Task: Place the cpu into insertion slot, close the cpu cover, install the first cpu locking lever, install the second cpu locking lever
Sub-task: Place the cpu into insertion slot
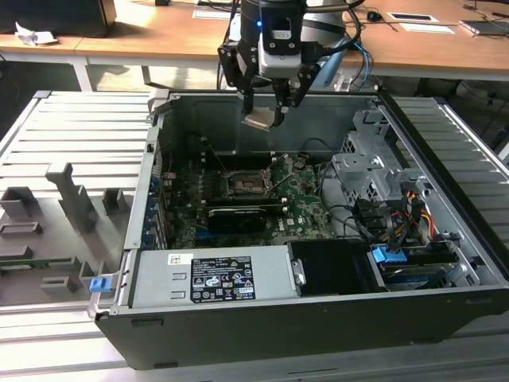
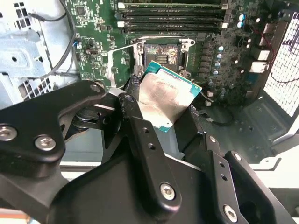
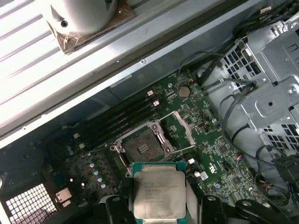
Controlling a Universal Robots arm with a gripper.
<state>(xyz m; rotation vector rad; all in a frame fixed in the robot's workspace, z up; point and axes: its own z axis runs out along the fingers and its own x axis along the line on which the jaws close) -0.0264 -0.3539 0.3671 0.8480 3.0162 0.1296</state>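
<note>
Black gripper (image 1: 265,111) hangs over open case (image 1: 334,326), fingers (image 2: 140,126) pinching cpu (image 3: 160,191) by opposite edges. Cpu in air, well above insertion slot (image 3: 142,147). Slot uncovered, no chip inside, on green motherboard (image 1: 306,203).

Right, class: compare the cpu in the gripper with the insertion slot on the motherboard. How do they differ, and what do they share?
The cpu has a pale metal top; the insertion slot is dark inside a metal rim. The cpu is held in the air by the gripper; the insertion slot sits on the green board below, empty. Both are square.
</note>
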